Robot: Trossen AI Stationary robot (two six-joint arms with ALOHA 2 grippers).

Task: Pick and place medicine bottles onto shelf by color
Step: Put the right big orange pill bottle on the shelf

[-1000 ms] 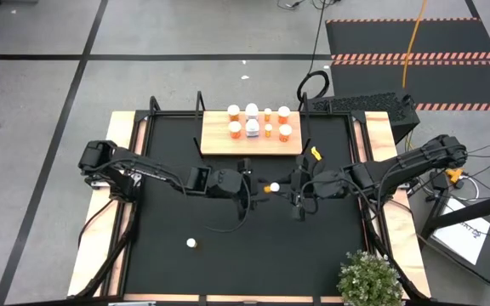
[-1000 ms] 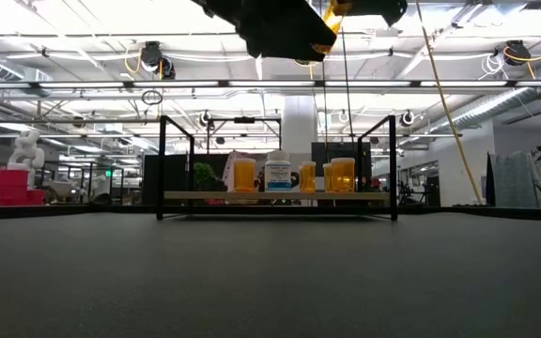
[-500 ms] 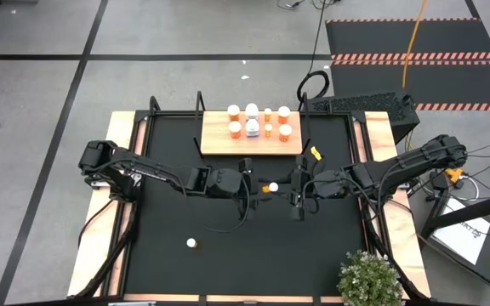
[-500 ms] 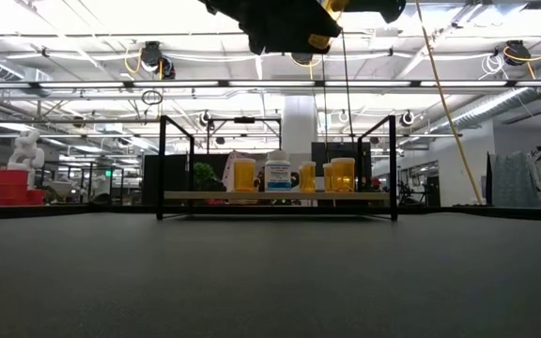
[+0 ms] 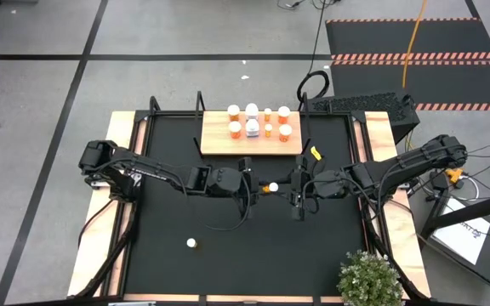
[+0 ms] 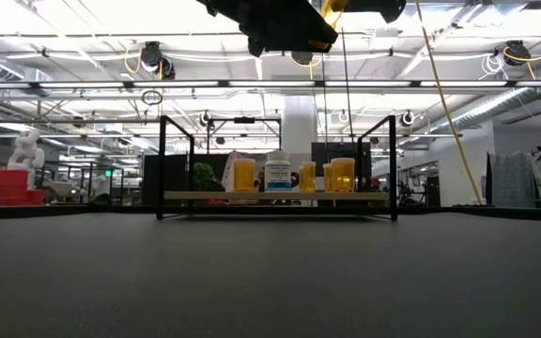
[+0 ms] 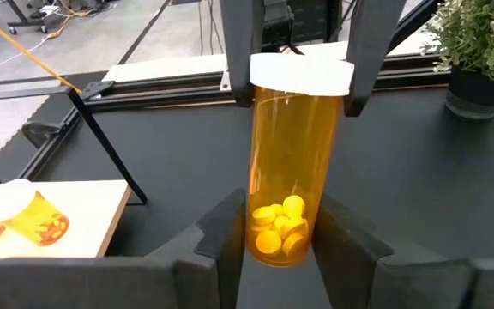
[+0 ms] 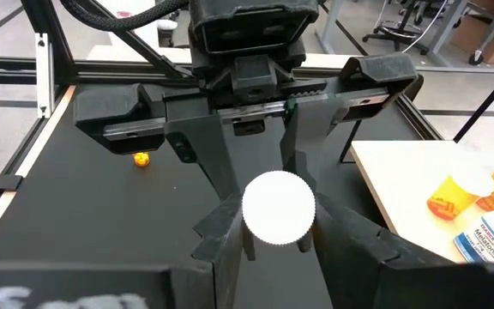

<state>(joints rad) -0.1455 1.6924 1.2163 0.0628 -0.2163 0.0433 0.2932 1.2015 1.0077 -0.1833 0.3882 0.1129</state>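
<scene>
Here both arms meet mid-surface, in front of the shelf (image 5: pixel 251 137). One orange bottle (image 7: pixel 292 170) with a white cap is held in the air between them. The left pincer (image 7: pixel 273 233) pinches the bottle's base; the right pincer (image 8: pixel 274 225) pinches its cap end. Both pairs of fingers press on it. Eight more bottles (image 5: pixel 251 127) stand on the shelf, orange ones and two white ones. Another bottle (image 5: pixel 191 243) stands alone on the black surface (image 5: pixel 168 263), well apart, near the front.
</scene>
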